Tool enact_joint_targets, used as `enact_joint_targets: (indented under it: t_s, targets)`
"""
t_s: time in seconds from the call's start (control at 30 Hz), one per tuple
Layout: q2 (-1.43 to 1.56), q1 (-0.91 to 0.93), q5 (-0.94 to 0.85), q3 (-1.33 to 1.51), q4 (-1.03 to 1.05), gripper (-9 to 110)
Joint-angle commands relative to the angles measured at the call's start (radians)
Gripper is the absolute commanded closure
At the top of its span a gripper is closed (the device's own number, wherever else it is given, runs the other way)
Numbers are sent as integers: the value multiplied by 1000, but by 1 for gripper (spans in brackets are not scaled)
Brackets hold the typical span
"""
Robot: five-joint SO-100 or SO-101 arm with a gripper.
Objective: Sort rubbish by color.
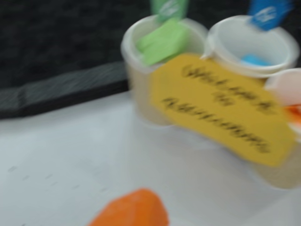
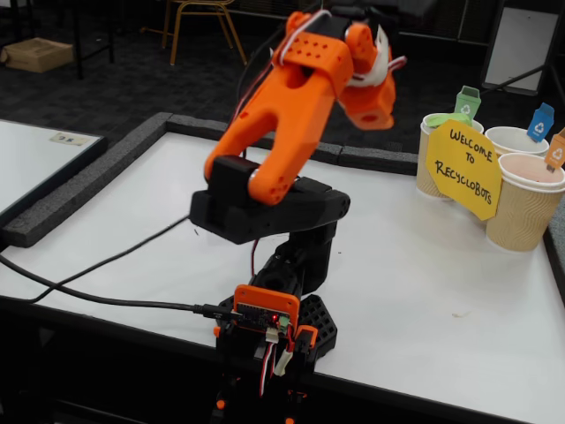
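Observation:
The wrist view is blurred. A green lump (image 1: 162, 41) lies in the left cup (image 1: 141, 94), which has a green tag. A blue lump (image 1: 255, 60) lies in the middle cup (image 1: 282, 52), which has a blue tag. A patch of orange (image 1: 294, 113) shows in the third cup at the right edge; I cannot tell whether it is the orange lump. An orange fingertip (image 1: 134, 209) pokes in at the bottom edge. In the fixed view my gripper (image 2: 375, 84) is raised high, left of the cups and apart from them. Its jaws are shut.
The yellow "Welcome to Recyclobots" sign (image 2: 463, 168) leans on the front of the three ribbed cups (image 2: 528, 212) at the table's right rear. Black foam edging (image 2: 88, 181) borders the white table (image 2: 424, 265). A cable (image 2: 106, 296) runs left from the arm's base.

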Motion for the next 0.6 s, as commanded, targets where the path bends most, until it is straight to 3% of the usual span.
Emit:
enact_joint_targets:
  t_s: [0.0,0.23,0.57]
  targets:
    - [11,-106,140,61,-129,101]
    - [48,-225,327,348,-374,101]
    - [201,-342,443,626,-416,101]
